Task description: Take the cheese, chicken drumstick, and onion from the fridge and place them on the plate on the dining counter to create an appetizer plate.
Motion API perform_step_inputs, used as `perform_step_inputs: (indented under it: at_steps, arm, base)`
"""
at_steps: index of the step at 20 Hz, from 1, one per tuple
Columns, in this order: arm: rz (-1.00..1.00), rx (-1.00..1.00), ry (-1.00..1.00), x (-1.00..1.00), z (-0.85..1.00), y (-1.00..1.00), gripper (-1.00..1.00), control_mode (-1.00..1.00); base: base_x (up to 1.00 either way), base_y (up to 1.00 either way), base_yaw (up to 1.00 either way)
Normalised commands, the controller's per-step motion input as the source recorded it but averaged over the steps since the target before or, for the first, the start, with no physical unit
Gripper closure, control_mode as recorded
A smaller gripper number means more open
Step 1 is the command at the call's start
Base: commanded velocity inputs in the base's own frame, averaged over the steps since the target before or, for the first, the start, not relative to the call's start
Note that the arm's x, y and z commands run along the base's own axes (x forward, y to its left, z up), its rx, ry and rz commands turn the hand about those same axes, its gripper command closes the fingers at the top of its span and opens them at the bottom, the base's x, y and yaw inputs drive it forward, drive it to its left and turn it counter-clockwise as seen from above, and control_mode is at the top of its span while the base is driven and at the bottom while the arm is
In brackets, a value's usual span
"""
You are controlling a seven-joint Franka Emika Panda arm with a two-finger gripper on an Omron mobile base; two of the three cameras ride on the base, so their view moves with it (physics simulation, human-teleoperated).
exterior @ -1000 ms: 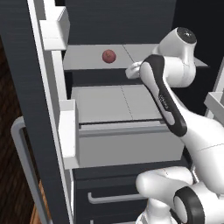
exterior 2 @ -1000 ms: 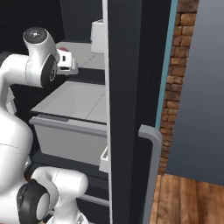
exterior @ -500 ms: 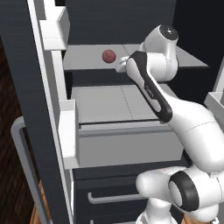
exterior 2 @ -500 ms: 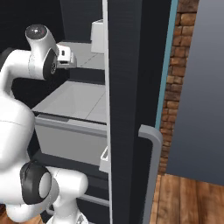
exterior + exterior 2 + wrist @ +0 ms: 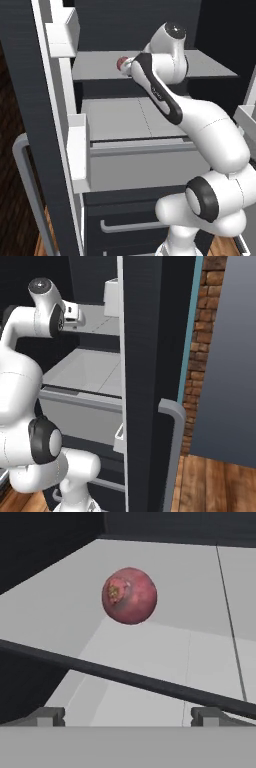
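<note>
1. Inside the fridge (image 5: 30, 100) – door swung open, arm reaching onto the upper light grey shelf (image 5: 95, 67).
2. Onion (image 5: 129, 595) sits on that shelf, pinkish-red, round, stem scar turned toward the camera; left base view shows it (image 5: 121, 63) just beside the hand, partly hidden by it.
3. Gripper (image 5: 128, 714) – jaws spread wide, nothing between them, both fingertips low in the hand view, onion ahead and apart from them.
4. Dark bar (image 5: 125, 679) crosses the hand view between the fingertips and the onion.
5. Below the shelf, a second light grey shelf (image 5: 125, 117) and a drawer with a bar handle (image 5: 127, 227).
6. Right base view – open door's handle (image 5: 172, 446) beside a brick wall (image 5: 202, 356).
</note>
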Motion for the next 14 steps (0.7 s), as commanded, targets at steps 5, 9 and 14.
perform_step_inputs:
  at_steps: [5, 9, 14]
  arm:
    - [-0.03, 0.02, -0.08, 0.27, 0.0, 0.02, -1.0, -1.0]
    - [-0.03, 0.01, -0.14, 0.22, 0.0, 0.0, -1.0, -1.0]
    - [-0.02, 0.02, -0.1, 0.19, 0.0, 0.06, -1.0, -1.0]
  base:
    - [0.0, 0.0, 0.0]
    - [0.0, 0.0, 0.0]
    - [0.0, 0.0, 0.0]
